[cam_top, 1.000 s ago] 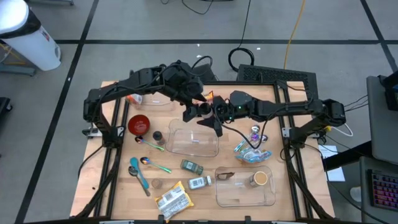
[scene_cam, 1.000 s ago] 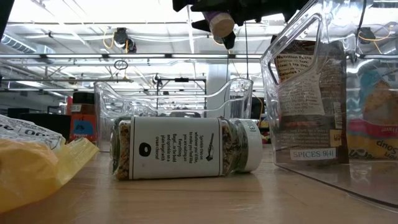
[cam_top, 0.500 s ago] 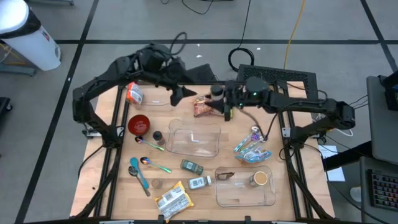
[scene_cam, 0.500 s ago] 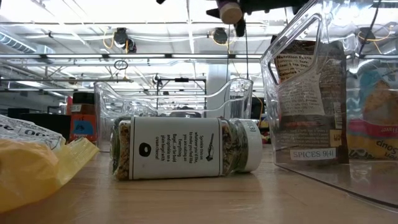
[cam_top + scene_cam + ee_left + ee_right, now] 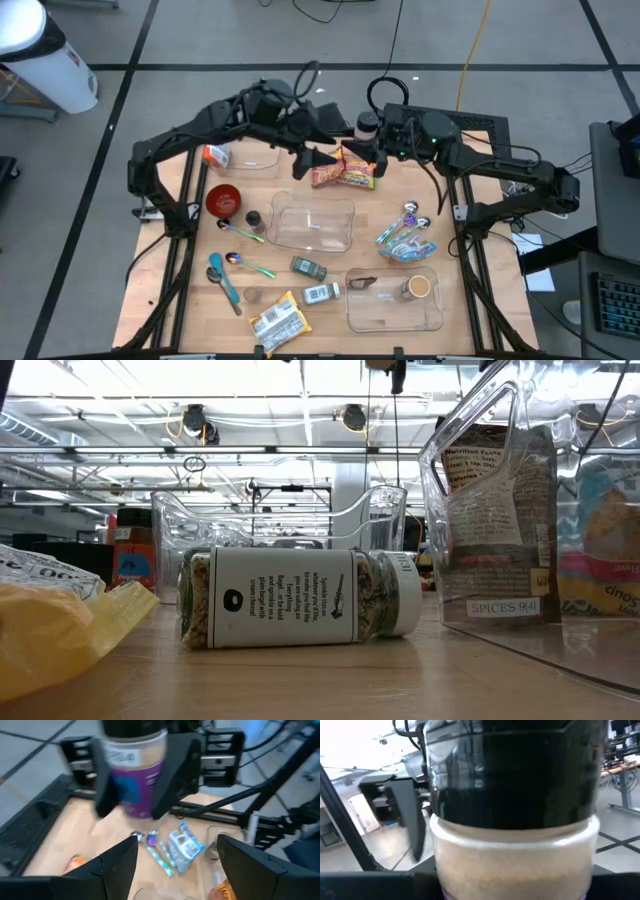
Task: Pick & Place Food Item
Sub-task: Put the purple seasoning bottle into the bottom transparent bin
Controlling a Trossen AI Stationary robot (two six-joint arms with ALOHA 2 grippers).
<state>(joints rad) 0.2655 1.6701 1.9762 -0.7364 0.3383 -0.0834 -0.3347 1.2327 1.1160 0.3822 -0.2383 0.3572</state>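
Change: a sec ago both grippers were close together high above the table. Now the R gripper (image 5: 374, 133) has pulled back and up to the far edge of the table (image 5: 200, 300), clenched on the purple-label jar (image 5: 366, 124). In the low view only the jar's bottom edge peeks in at the top, so it's well off the table. L gripper (image 5: 312, 157) is moving back in toward the jar; it's released, fingers apart w/ nothing between them, pointing at the jar from just beside it.

Meaning, as I read it: pick is done and the jar is carried by the R arm alone. The place step isn't done yet, and the target isn't clear from here.

Counts, approx:
- clear bins: 3, i.e. the middle one in front of both grippers, one (image 5: 395, 300) well nearer the front edge than the R gripper, one (image 5: 250, 160) beside the L gripper
- red bowl (image 5: 223, 200): 1
- spoons (image 5: 221, 277): 6, I think
- spice jars lying down (image 5: 308, 267): 2
- orange snack bags (image 5: 345, 171): looks like 2, between and just under the grippers
- yellow packet (image 5: 277, 320): 1
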